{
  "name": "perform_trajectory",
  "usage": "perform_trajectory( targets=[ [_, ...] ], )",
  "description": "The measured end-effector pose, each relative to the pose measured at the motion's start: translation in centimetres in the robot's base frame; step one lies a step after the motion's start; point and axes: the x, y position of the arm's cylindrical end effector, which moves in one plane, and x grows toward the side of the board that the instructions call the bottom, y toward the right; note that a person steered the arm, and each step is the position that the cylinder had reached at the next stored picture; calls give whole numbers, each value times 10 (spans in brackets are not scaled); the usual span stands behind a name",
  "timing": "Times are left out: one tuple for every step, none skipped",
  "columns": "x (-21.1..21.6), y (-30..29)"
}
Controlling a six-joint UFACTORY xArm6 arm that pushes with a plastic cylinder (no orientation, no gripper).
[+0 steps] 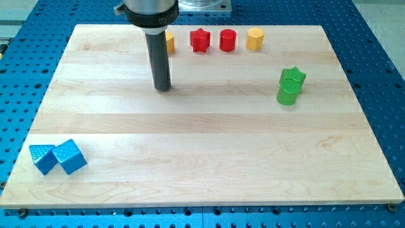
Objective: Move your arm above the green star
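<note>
The green star [293, 76] lies on the wooden board [202, 145] at the view's right, touching a green cylinder [287, 94] just below it. My tip [162, 87] rests on the board in the upper left-middle, far to the view's left of the green star and touching no block.
Along the view's top edge stand a yellow block [169, 42] partly hidden behind the rod, a red star [200, 40], a red cylinder [228, 40] and a yellow hexagon block [255, 38]. Two blue blocks [43, 158] [69, 156] touch at the bottom left corner.
</note>
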Motion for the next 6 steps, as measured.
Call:
perform_trajectory(
  targets=[
    [5,10],
    [-6,56],
    [-18,141],
    [-47,248],
    [-128,303],
    [-196,291]
  ],
)
